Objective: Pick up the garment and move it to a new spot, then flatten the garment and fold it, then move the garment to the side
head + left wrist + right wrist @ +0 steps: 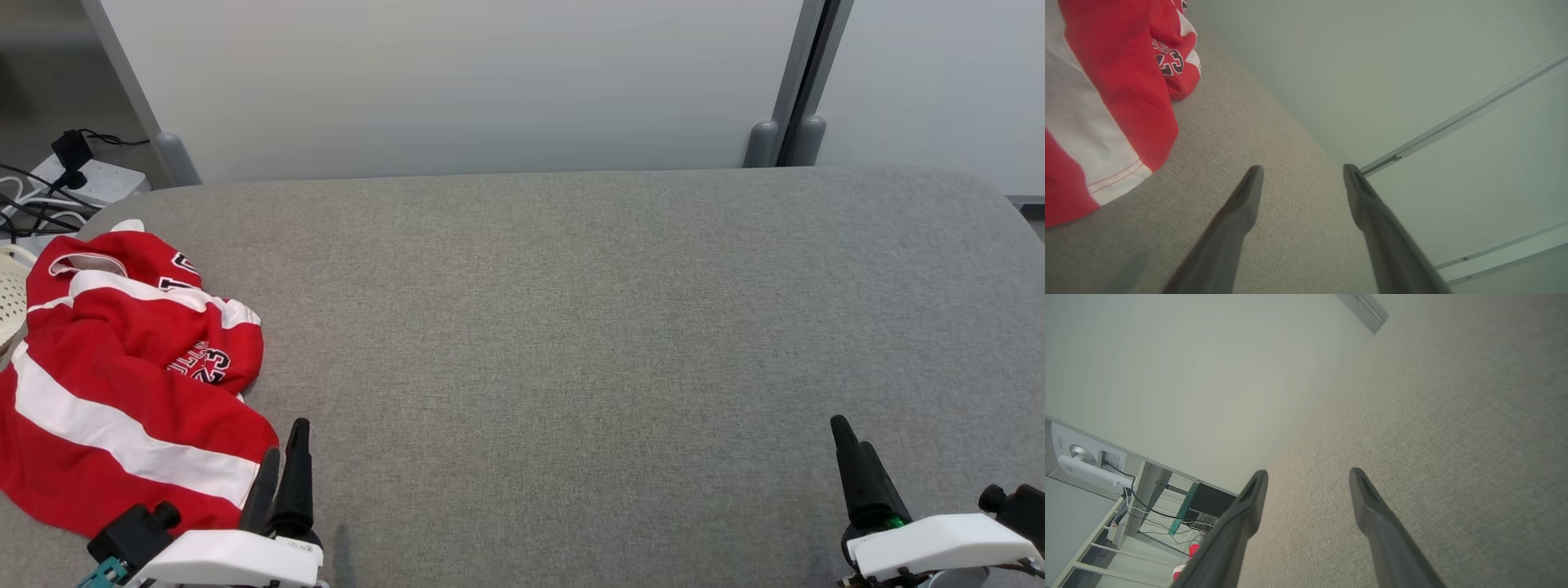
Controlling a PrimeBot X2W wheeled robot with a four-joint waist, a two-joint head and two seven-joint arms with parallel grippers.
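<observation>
The garment (122, 384) is a crumpled red jersey with white stripes and dark "23" lettering, lying at the left end of the grey fabric table (571, 327). In the left wrist view the garment (1114, 90) fills the upper left. My left gripper (286, 453) stands at the lower left, just right of the garment's near edge, open with nothing between its fingers (1241, 208). My right gripper (849, 457) stands at the lower right, far from the garment. Its jaws are open and empty in the right wrist view, fingers (1372, 506) over bare table.
A white partition wall (457, 82) runs along the table's far edge. A power strip with cables (73, 184) lies beyond the far left corner, and a cream perforated basket (12, 294) sits at the left edge beside the garment.
</observation>
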